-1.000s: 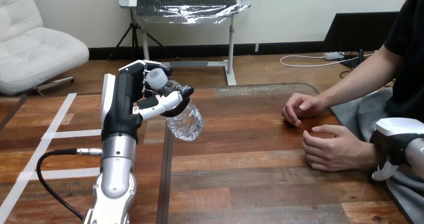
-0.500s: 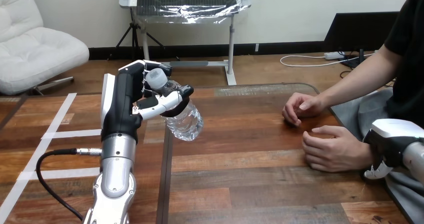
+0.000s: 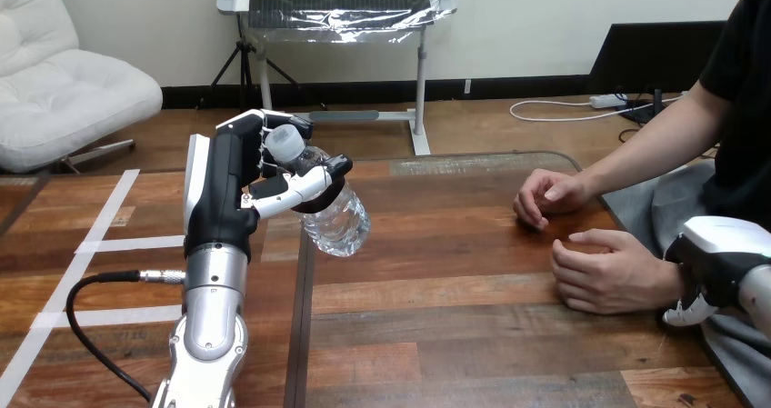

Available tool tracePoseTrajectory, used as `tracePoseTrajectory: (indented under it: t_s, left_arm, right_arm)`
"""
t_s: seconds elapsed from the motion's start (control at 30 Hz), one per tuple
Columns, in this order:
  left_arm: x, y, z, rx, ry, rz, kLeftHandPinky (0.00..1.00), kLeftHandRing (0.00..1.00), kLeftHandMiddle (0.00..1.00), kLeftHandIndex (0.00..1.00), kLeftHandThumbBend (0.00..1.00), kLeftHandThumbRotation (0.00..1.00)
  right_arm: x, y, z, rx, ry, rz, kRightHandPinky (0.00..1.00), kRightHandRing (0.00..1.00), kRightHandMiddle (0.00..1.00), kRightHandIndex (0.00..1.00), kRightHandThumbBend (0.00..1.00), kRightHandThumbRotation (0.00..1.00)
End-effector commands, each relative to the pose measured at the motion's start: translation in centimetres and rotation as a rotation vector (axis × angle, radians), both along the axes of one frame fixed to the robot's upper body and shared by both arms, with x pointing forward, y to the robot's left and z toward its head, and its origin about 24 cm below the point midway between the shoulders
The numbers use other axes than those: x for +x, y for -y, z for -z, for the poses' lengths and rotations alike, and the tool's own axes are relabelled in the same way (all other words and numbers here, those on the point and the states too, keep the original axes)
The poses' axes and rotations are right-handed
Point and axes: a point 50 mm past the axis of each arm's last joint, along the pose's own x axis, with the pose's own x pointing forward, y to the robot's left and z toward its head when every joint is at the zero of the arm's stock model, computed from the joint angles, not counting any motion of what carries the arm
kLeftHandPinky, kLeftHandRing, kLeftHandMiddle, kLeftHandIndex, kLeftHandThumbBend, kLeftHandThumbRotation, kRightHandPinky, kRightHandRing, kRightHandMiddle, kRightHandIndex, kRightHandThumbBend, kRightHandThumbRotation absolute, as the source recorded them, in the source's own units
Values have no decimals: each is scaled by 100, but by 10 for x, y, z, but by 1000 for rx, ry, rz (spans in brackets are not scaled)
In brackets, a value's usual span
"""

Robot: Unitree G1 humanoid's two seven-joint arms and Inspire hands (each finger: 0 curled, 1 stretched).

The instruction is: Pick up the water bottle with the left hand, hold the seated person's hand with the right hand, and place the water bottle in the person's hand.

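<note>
Clutching the water bottle (image 3: 335,219) aloft, the left hand (image 3: 232,176) is hovering. The right hand (image 3: 720,249), grip unclear, is sitting by the person's nearer hand (image 3: 605,276), needing a gentle wrap.

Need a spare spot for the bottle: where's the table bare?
Bare: the middle of the table, between the water bottle in the left hand and the person's farther hand, plus the near strip. Crowded: the right edge, where the right hand sits beside the person's nearer hand.

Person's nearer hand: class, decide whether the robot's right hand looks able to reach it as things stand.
Probably yes. The right hand sits close beside the person's nearer hand, which rests on the table, and nothing lies between them.
</note>
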Motion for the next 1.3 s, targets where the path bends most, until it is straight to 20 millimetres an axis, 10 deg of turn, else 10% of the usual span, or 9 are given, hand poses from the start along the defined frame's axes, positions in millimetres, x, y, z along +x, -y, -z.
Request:
tracePoseTrajectory:
  t_s: [0.0, 0.3, 0.5, 0.83, 1.27]
  left_arm:
    - [10, 3, -31, -8, 127, 5, 38, 41, 45, 49, 66, 0]
    - [10, 4, -30, -23, 121, 13, 38, 41, 45, 49, 67, 0]
    - [11, 4, -30, -26, 121, 18, 39, 42, 45, 49, 67, 0]
    - [11, 5, -30, -27, 123, 26, 39, 42, 45, 49, 67, 0]
    - [12, 7, -32, -25, 126, 31, 39, 42, 45, 49, 66, 0]
  right_arm:
    - [-6, -14, 17, 83, -51, -14, 27, 37, 46, 46, 66, 0]
    - [-6, -11, 15, 90, -33, -3, 22, 32, 46, 72, 66, 0]
    - [-5, -10, 14, 67, -18, -3, 19, 30, 43, 73, 65, 0]
    - [-4, -9, 9, 44, -5, 1, 18, 29, 41, 48, 65, 0]
    - [-2, -8, 4, 27, -3, 2, 19, 31, 43, 43, 67, 0]
